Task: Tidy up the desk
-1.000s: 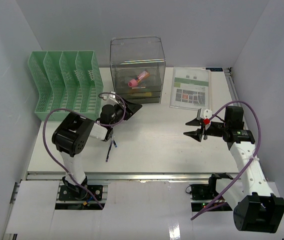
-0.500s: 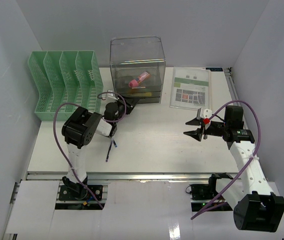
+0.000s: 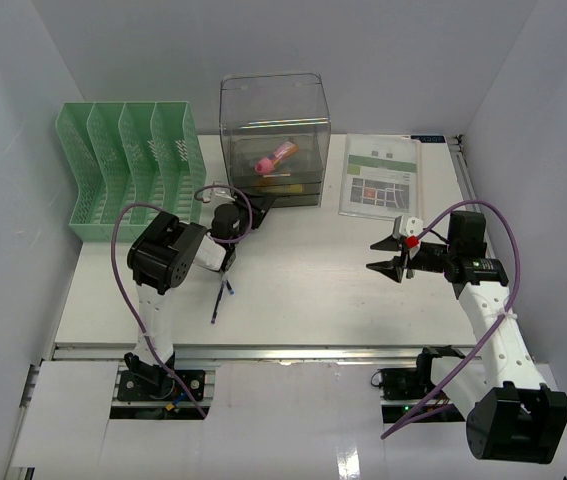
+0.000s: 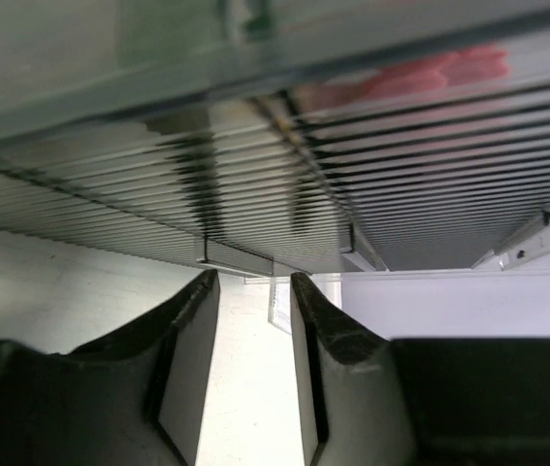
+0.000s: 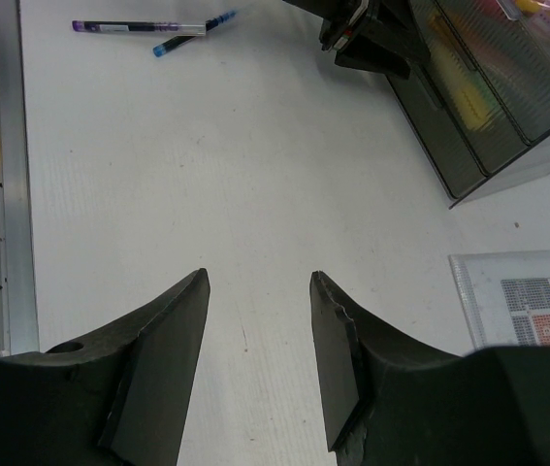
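Left tool: I see jaws narrowly apart.
Drawer box: ribbed, right ahead.
Pink item: blurred inside it.

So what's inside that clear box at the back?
A pink thing lies in the clear box, with something yellow in its drawers. Their ribbed, tinted fronts blur anything else.

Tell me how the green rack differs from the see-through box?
The green file rack is lattice with open slots; the drawer box is see-through with drawers. The box holds a pink item; the rack looks empty. Both stand at the far edge of the desk.
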Available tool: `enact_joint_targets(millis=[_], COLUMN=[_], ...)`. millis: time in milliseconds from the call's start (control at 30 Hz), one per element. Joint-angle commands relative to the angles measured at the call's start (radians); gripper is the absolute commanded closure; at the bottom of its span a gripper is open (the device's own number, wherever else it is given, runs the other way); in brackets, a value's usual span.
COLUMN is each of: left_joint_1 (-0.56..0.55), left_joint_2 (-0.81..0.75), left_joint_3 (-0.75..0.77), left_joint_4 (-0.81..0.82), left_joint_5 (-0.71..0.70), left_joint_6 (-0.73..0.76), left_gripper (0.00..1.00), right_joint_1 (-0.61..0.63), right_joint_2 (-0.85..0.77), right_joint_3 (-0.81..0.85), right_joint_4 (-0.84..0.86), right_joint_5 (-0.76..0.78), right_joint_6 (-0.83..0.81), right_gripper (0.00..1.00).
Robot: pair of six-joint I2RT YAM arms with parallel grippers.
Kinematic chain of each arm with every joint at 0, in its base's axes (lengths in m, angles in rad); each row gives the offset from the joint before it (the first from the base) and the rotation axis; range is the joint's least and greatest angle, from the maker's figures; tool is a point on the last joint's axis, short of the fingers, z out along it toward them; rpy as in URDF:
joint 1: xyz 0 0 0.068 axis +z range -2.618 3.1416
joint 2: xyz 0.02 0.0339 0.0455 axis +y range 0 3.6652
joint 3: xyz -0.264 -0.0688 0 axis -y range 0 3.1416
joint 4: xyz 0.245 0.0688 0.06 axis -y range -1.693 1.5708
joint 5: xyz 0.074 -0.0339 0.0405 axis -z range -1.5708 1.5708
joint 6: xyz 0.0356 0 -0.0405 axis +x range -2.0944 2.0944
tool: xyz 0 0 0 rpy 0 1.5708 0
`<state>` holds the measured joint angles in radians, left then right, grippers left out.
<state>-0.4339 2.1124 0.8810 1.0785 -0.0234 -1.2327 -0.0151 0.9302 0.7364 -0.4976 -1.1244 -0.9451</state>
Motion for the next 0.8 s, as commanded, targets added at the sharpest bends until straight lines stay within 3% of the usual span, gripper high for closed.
enact_joint_targets(millis=[0,300,600,767], left_joint_1=[-0.005,-0.003,-0.003,-0.002], left_joint_2=[-0.029,0.005,0.035,0.034], left_joint_3=[0.015,0.095,0.104,0.091], left_joint_4=[-0.061,-0.134,-0.113,-0.083], left_joint_5=[-0.029,-0.054,-0.062,-0.056], left_joint_6=[-0.011,-0.018,-0.042,-0.041], left_gripper=[0.53,0.56,0.73,0.9], right_joint_1=[-0.003,-0.003,-0.003,-0.003], right_joint_2=[-0.001,0.001,0.002,0.002], right_joint_3=[0.0,0.0,0.0,0.0], right_joint_4=[0.016,0.016,0.015,0.014], right_joint_5=[-0.005,-0.005,-0.003,0.001], right_joint_6=[0.011,0.011,0.011,0.011], right_gripper=[0.47,0.47,0.48,0.48])
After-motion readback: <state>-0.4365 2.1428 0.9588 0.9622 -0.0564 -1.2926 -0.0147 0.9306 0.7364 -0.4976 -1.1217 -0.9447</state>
